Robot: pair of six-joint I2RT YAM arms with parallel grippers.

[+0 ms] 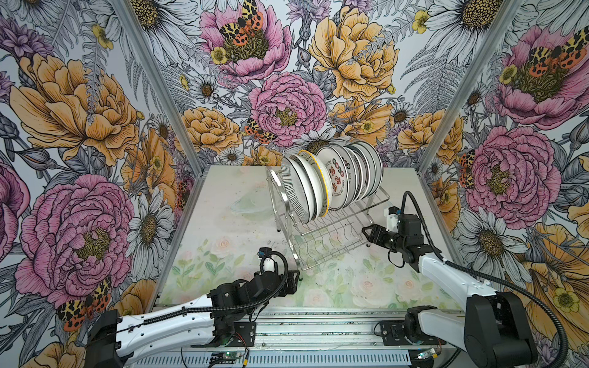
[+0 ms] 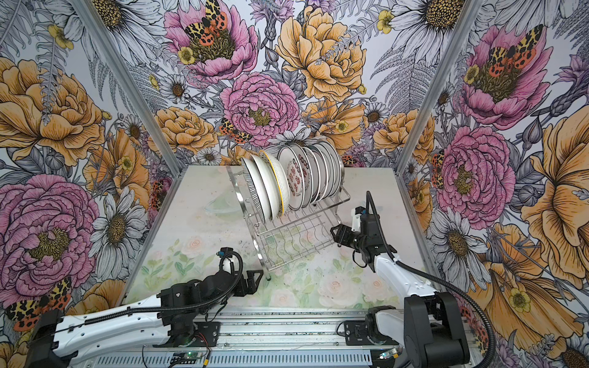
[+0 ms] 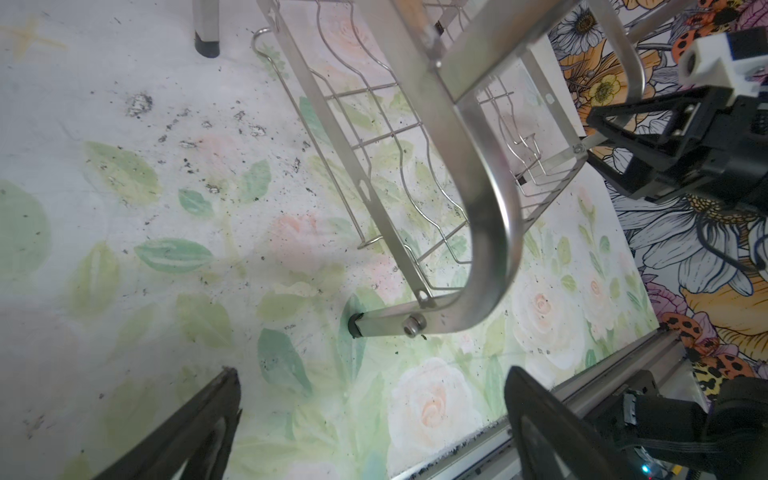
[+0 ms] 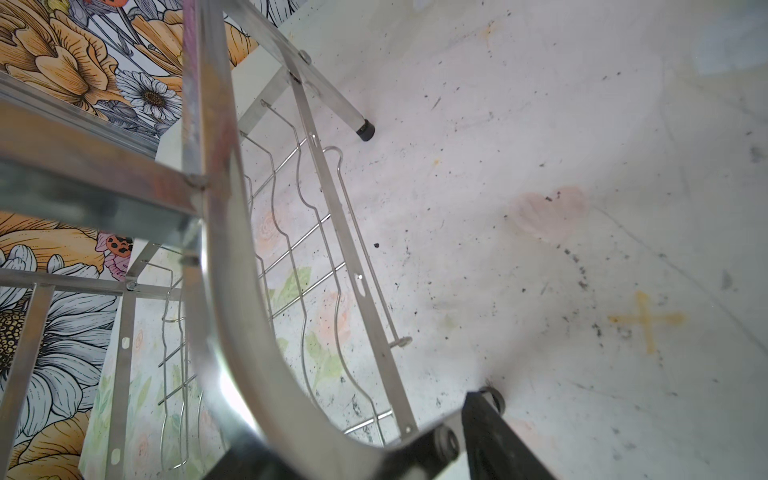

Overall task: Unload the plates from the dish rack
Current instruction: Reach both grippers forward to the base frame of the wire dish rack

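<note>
Just starting: plates [image 1: 331, 181] all upright in the dish rack [image 1: 331, 235] at the back of the desk [image 1: 350, 286], left fingers [image 3: 195, 432] wide open and empty, right fingers [image 4: 498, 449] half open at its end loop with no firm hold to be seen; next, steadying the rack and lifting one plate out.

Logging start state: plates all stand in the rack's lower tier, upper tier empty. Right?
Wrong tier. The plates stand in the rack's upper tier and the lower tier is empty; both top views show it.
</note>
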